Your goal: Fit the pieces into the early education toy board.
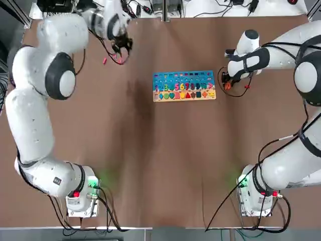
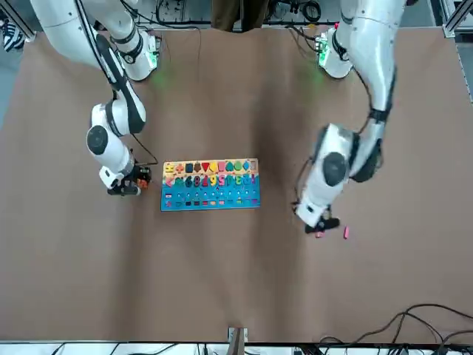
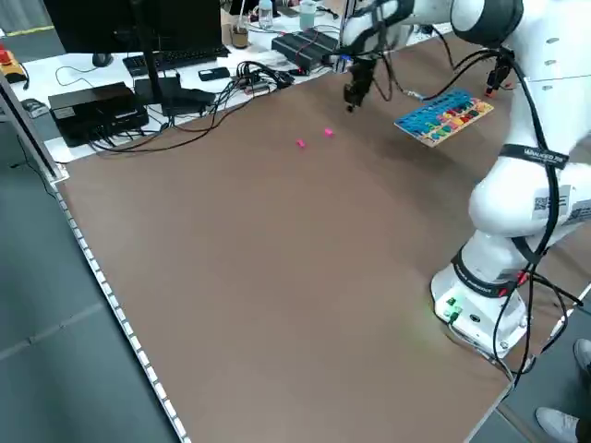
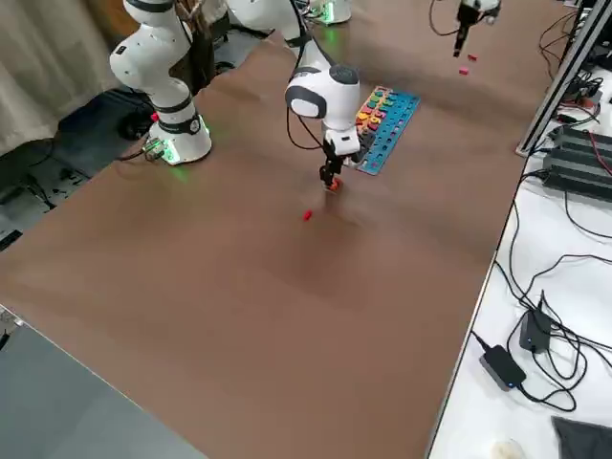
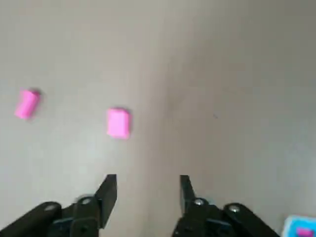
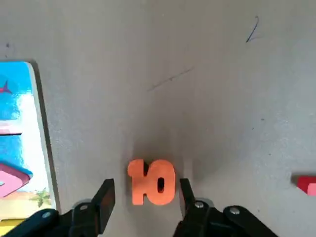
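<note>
Nearest the lens in the right wrist view, lower middle of the frame, the orange 10 piece (image 6: 151, 181) lies flat on the table (image 6: 207, 74) between the tips of the right gripper (image 6: 146, 193); the fingers (image 6: 104, 195) stand a little wider than the piece and I judge they are not yet pressing it, so you're set up for the pinch, nothing lifted. A red piece (image 6: 307, 183) shows at the right edge of that frame, well apart. The early education toy board (image 1: 184, 86) lies flat at upper centre of the top view, just left of the right gripper there, which is why the 10 makes a short carry. Your left gripper (image 5: 147, 188) hovers near the two pink pieces (image 5: 118, 122) at upper left of the top view, far from the board; its fingers stand moderately open, holding nothing, touching nothing, and the nearer pink piece lies ahead of the tips, off to one side, not between them. Re-centre on it before closing.
</note>
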You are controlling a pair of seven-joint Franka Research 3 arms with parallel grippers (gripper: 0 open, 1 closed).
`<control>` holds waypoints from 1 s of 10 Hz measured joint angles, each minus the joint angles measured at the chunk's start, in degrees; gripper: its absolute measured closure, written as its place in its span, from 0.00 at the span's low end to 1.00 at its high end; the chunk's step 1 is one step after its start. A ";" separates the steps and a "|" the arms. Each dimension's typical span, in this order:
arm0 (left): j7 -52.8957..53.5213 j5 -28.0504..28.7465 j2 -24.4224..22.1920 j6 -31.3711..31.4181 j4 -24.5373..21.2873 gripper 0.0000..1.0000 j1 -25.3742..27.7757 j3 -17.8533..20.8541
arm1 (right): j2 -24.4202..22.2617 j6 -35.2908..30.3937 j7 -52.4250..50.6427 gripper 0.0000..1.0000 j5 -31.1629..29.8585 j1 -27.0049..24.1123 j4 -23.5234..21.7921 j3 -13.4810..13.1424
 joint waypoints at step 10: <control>6.45 -0.05 11.42 1.27 6.00 0.35 4.42 -0.62 | 1.44 2.08 0.04 0.40 0.01 -0.29 -0.09 -0.25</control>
